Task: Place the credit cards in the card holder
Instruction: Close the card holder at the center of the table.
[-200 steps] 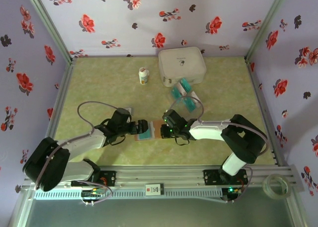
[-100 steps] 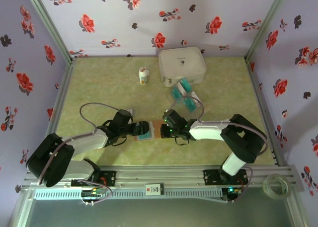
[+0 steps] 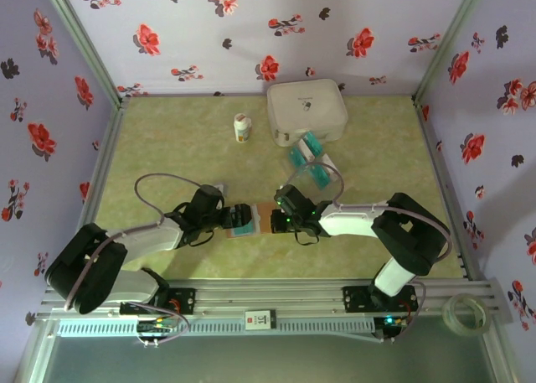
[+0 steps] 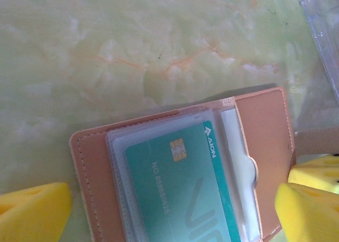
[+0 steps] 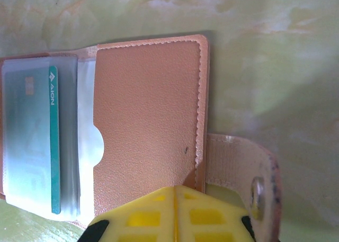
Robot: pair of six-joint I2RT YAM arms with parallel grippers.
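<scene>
The brown card holder (image 3: 261, 217) lies open on the table between both grippers. A teal credit card (image 4: 175, 189) sits in its clear inner pocket (image 5: 32, 141). My left gripper (image 3: 238, 218) is open, its yellow fingers (image 4: 34, 213) on either side of the holder (image 4: 262, 136) with the card between them (image 4: 172, 213). My right gripper (image 5: 176, 189) is shut, its tips resting on the near edge of the holder's brown flap (image 5: 148, 115), beside the snap strap (image 5: 238, 168). More teal credit cards (image 3: 311, 144) lie loose by the white case, and others (image 3: 316, 175) lie just behind my right gripper (image 3: 273, 219).
A big white rounded case (image 3: 306, 108) stands at the back, a small white bottle (image 3: 242, 128) to its left. A clear plastic piece (image 4: 324, 30) lies just behind the left gripper. Flowered walls close in the table. A tape roll (image 3: 466, 310) sits on the rail at the front right.
The left arm has shifted slightly towards the holder. The right gripper stays pressed on the flap.
</scene>
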